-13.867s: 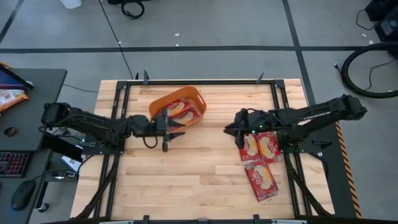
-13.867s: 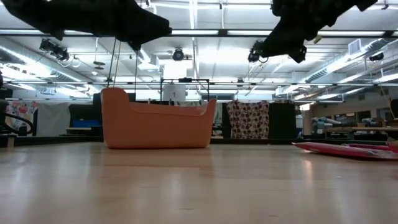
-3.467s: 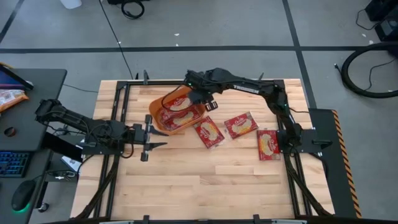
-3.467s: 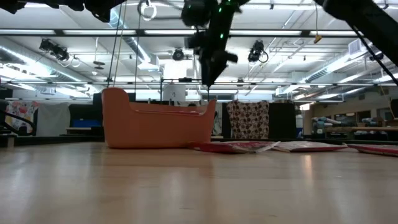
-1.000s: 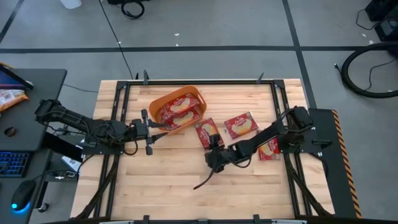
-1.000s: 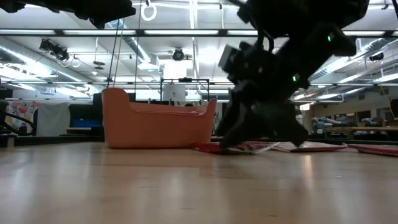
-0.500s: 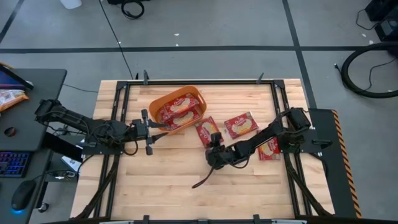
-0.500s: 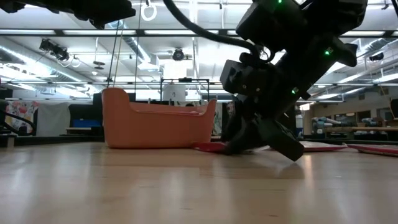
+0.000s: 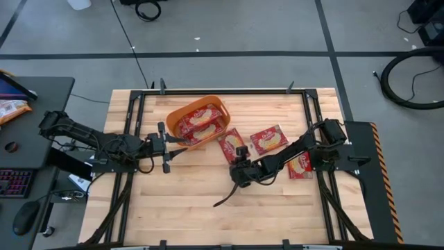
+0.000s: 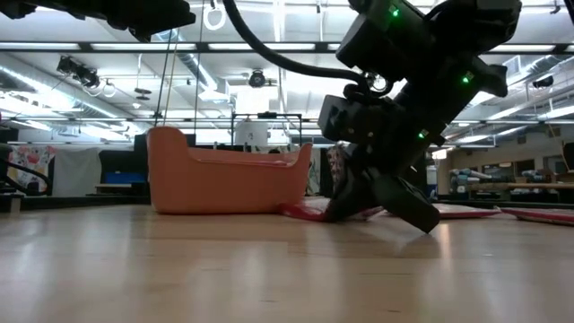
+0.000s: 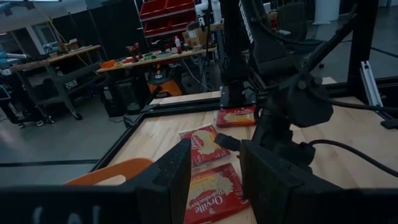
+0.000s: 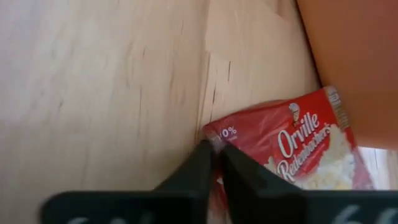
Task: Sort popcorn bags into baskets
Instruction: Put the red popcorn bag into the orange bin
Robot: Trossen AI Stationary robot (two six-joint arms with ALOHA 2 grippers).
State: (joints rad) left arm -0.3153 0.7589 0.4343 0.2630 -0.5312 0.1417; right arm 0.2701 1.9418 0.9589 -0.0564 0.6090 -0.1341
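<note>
The orange basket (image 9: 198,121) stands at the table's far middle and holds red popcorn bags (image 9: 201,126). Three more red bags lie flat on the wood to its right: one near the basket (image 9: 232,144), one farther right (image 9: 269,139), and one by the right arm's base (image 9: 298,164). My right gripper (image 9: 240,161) is low at the near corner of the bag nearest the basket, and it is shut there. My left gripper (image 9: 173,146) hovers open just left of the basket's near side and holds nothing. My right gripper pinches the near corner (image 12: 211,135) of the popcorn bag between its two fingertips. The fingers come in slanting down from the table's near side. The rest of the bag (image 12: 298,149) lies on the wood next to the basket wall (image 12: 354,62).
A black metal frame (image 9: 222,91) runs around the table edges. A cable (image 9: 225,200) trails from the right arm across the near middle of the table. Bare wood stretches across the near half. A desk with a keyboard (image 9: 14,182) stands off to the left.
My right gripper has moved a little toward the near edge and sunk lower, onto the near corner of the bag beside the basket. The bags and basket have stayed in place.
</note>
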